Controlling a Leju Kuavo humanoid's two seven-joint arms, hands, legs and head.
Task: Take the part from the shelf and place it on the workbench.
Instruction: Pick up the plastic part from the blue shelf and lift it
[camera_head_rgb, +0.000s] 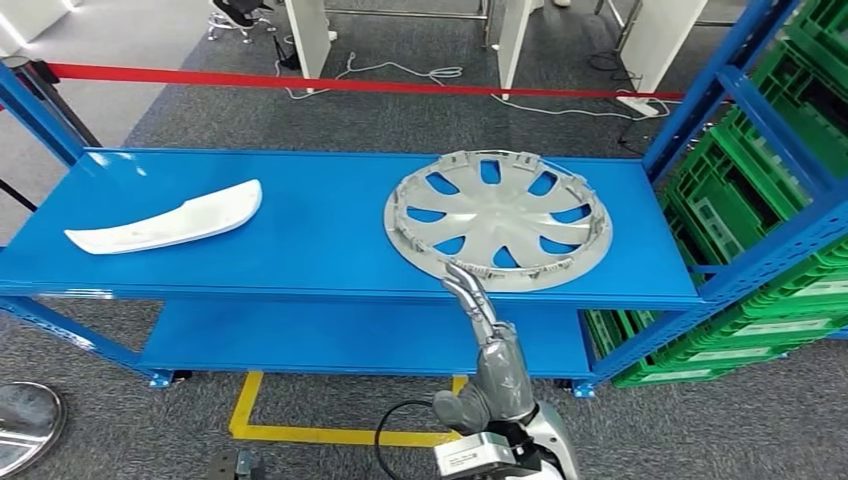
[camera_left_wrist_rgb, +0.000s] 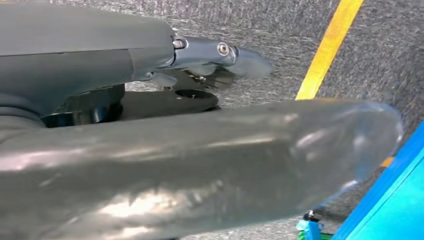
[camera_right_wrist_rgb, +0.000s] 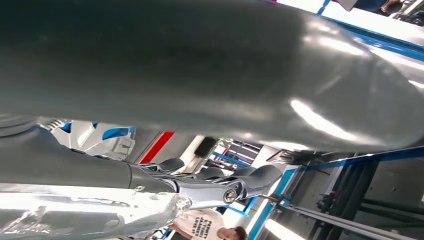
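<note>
Grey carpet surrounds a blue metal shelf unit (camera_head_rgb: 300, 250), with a red barrier tape (camera_head_rgb: 300, 80) stretched across the far floor and green plastic crates (camera_head_rgb: 780, 200) stacked at the right. On the upper shelf level, toward the right, lies the round silver plastic wheel cover (camera_head_rgb: 498, 218), inner face up; well apart at the left lies a white curved plastic trim panel (camera_head_rgb: 170, 222). The right hand (camera_head_rgb: 485, 340) reaches up from the near side, its fingers (camera_head_rgb: 465, 285) extended and touching or just over the near rim of the cover; they hold nothing, and nothing is wrapped around the rim. The left hand (camera_left_wrist_rgb: 200, 170) hangs low over the carpet beside a yellow floor line (camera_left_wrist_rgb: 325, 50); its fingers are extended, not curled. Risk: a one-sided grip on the thin rim will probably let the wide cover tilt, slip, or catch the shelf edge. Pushing with straight fingers may slide it farther away. Its retaining clips may snag the fingers.
</note>
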